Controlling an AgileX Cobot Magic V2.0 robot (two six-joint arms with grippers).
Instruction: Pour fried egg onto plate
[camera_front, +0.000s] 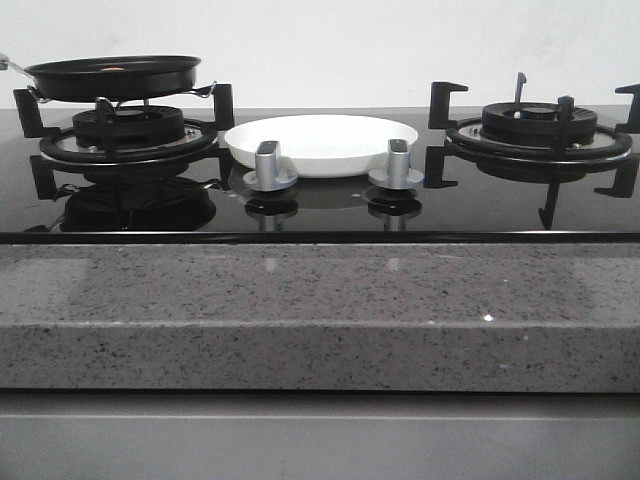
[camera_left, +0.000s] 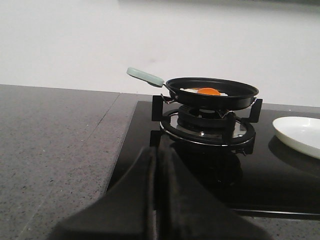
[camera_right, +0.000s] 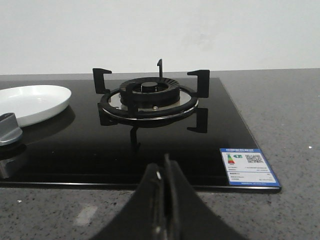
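Ahead, the plate (camera_front: 322, 143) is seen between the burners, behind two knobs (camera_front: 271, 166). Leftward, the fried egg (camera_left: 204, 91) is held in the pan (camera_left: 212, 93); the left gripper (camera_left: 156, 200) is clenched, empty. Rightward, the right gripper (camera_right: 164, 202) is likewise pressed closed.

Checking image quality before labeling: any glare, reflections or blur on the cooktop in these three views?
Front view: the glossy black cooktop mirrors the frying pan and knobs; the plate looks slightly overexposed. Left wrist view: the fried egg is sharp, while the shut left gripper is a soft, dark mass. Right wrist view: burner reflections in the glass; the right gripper is blurred.
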